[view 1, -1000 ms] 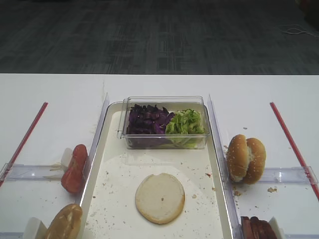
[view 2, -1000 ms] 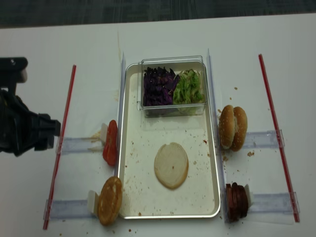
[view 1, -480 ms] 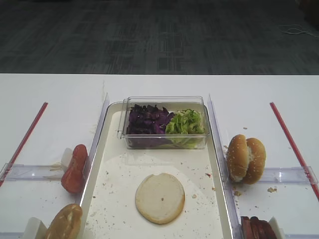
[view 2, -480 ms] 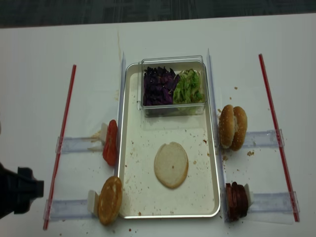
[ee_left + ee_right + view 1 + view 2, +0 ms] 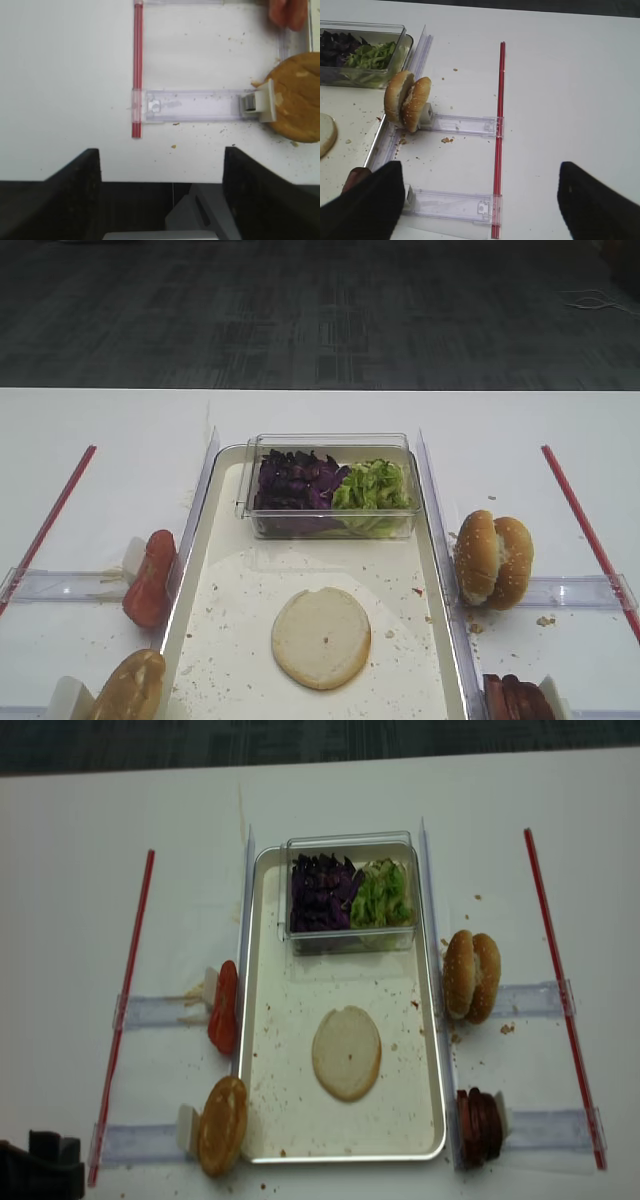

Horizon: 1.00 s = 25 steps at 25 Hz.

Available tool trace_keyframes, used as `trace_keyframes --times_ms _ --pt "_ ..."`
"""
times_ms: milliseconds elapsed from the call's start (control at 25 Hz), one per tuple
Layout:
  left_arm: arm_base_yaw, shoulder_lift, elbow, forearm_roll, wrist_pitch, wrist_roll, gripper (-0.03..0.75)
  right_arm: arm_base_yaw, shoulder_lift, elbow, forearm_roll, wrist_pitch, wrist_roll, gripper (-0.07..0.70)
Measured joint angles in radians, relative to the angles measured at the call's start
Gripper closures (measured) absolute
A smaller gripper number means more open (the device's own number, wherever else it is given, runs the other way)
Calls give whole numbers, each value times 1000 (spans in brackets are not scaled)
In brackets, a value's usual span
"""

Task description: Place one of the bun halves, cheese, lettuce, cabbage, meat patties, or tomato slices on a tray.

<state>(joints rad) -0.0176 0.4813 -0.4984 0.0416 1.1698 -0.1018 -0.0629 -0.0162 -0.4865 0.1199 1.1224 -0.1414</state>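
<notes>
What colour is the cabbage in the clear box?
Dark purple cabbage, clearest in the exterior high view.

Even, bright overhead light washes my white counter (image 5: 100,820) nearly flat, and shadows under the food stay faint. A soft pale sheen lies across the tray (image 5: 240,600) floor. My overhead view is slightly soft and hazy. In both wrist views my fingers (image 5: 365,210) are dark, blurred, out-of-focus shapes.
</notes>
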Motion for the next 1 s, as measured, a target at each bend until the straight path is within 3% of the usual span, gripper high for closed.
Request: trace_keyframes --times_ms 1000 --pt "0 -485 5 -28 5 48 210 0 0 0 0 -2 0 -18"
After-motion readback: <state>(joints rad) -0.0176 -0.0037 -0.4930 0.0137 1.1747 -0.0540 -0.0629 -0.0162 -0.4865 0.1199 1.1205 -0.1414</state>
